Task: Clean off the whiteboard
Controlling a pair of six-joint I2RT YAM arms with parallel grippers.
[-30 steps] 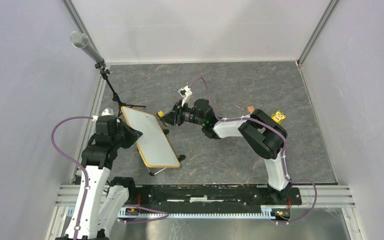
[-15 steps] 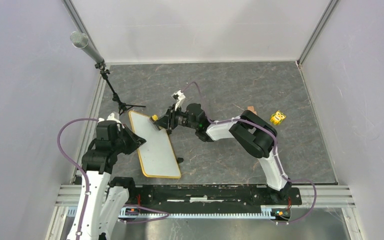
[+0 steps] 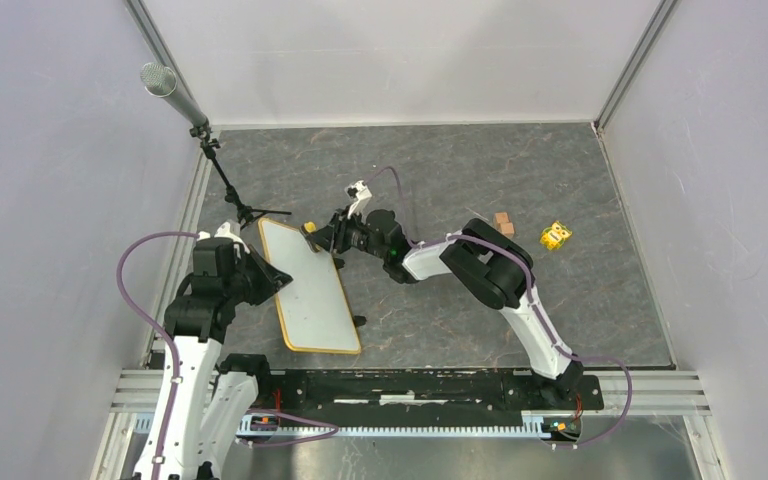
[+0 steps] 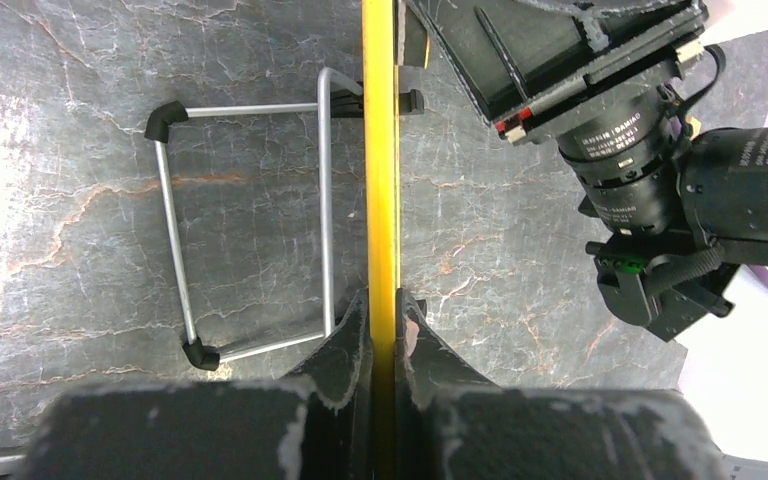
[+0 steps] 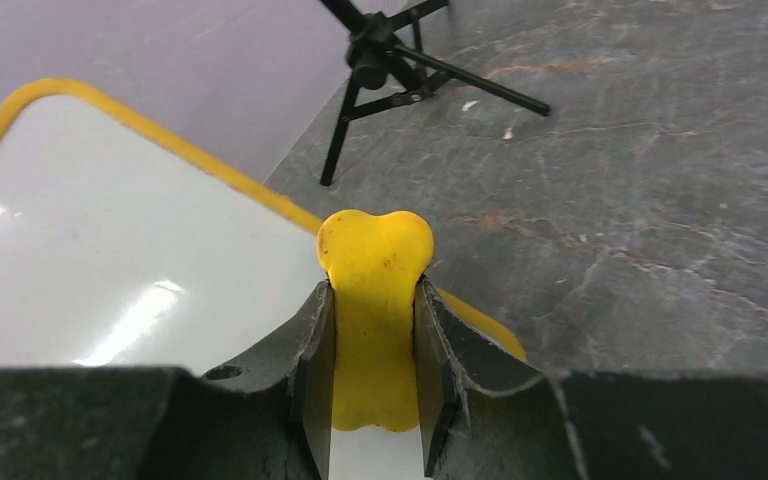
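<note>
The whiteboard stands at the near left of the table, its face blank white. The left gripper is clenched on the thin yellow frame of the board's left edge, seen edge-on between the fingers. The right gripper grasps a yellow eraser pad at the board's far right corner, perhaps touching it, though contact is unclear.

The dark grey, marble-veined tabletop carries a black tripod microphone stand at its far left. Right of centre lie two small brown blocks, with a small yellow patterned cube near them. The yellow-framed whiteboard rests on it by a bent silver wire stand with black-capped feet.
</note>
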